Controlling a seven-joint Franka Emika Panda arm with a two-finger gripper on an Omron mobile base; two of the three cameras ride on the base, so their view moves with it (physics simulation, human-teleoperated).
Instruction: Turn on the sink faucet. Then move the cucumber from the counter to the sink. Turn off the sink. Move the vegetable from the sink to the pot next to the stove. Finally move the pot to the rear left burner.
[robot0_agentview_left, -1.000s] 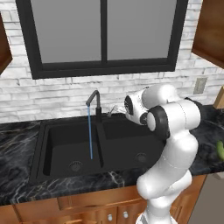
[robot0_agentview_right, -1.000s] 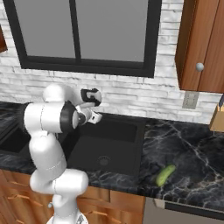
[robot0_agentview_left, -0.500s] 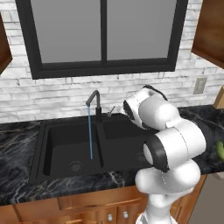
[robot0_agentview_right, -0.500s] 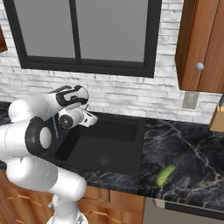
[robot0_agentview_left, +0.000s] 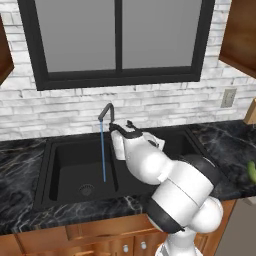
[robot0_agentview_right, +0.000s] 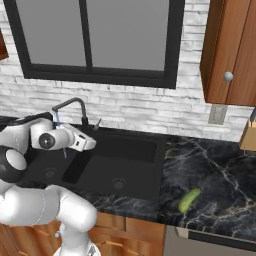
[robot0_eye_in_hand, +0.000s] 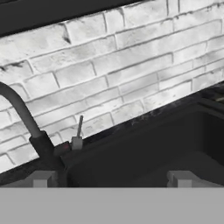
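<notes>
Arm swung left since earlier; gripper (robot0_agentview_right: 90, 143) wide, empty. 1 faucet (robot0_agentview_left: 106, 115) running, 2 basins, 1 cucumber (robot0_agentview_right: 189, 199).

The hand (robot0_agentview_right: 89, 144) hangs open over the divider of the double sink (robot0_agentview_left: 70, 172), just right of the black gooseneck faucet (robot0_agentview_left: 106, 114). A thin blue stream of water (robot0_agentview_left: 103, 152) falls into the left basin — an obstacle on that side. The faucet's side lever (robot0_eye_in_hand: 78, 127) stands upright against the white brick wall (robot0_eye_in_hand: 131, 65), with open air in front of it. The right basin lies open. On the worktop (robot0_agentview_right: 215, 175) to the right, a cucumber (robot0_agentview_right: 189, 199) lies with bare marble around it.
</notes>
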